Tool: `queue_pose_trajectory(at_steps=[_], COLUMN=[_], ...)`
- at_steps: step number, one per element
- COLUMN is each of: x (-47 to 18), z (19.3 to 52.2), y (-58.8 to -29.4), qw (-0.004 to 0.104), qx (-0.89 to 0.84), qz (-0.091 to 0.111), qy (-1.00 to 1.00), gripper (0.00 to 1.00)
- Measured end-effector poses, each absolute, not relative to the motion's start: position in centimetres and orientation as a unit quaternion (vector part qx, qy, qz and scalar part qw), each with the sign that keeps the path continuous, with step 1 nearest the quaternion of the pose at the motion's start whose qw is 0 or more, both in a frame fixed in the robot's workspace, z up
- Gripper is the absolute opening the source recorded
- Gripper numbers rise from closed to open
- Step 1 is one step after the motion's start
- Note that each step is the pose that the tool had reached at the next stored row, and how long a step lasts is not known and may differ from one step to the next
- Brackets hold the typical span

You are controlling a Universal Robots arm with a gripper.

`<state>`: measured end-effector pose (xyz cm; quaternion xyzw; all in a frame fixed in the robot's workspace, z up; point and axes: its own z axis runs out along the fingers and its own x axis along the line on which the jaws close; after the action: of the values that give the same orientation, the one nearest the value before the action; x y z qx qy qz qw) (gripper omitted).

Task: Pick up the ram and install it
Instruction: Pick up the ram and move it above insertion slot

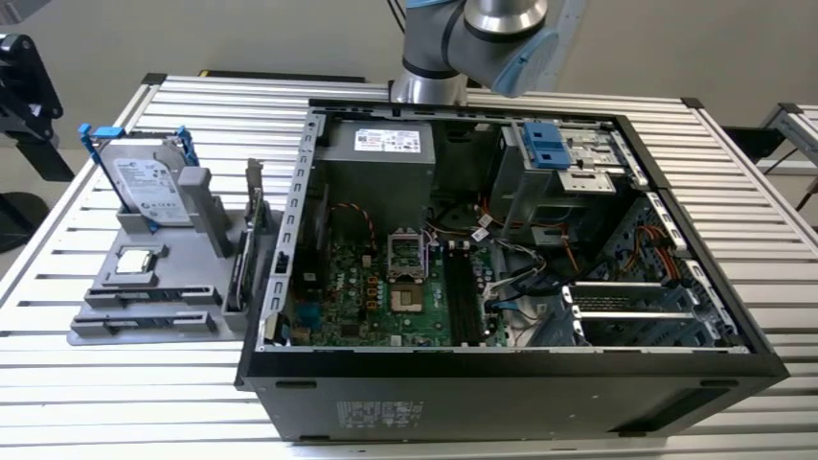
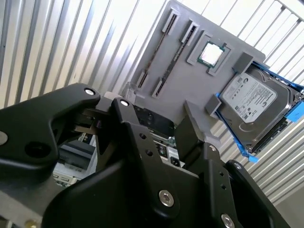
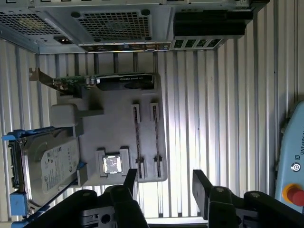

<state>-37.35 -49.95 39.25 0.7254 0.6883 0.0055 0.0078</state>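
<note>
In the exterior view the arm rises at the far side of the open computer case. The grey holder lies on the exterior view's left of the case.

In the first wrist view the gripper hangs with its fingers apart and empty. The ram stands edge-on in a long holder slot beside the processor chip.

In the second wrist view the fingers are again spread, and the ram is well apart from them.

The pincer hangs wide open, empty.

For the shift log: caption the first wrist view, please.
Black two-fingered hand, open, near the grey plastic holder with slim edge-on ram stick and blue-framed silver hard drive.
</note>
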Motion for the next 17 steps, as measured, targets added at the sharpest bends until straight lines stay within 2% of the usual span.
queue_pose_trajectory(at_steps=[17], x=[-37.35], z=[38.8], y=[-49.95], qw=[0.008], qx=[0.725], qz=[0.005], qy=[0.688], gripper=[1.0])
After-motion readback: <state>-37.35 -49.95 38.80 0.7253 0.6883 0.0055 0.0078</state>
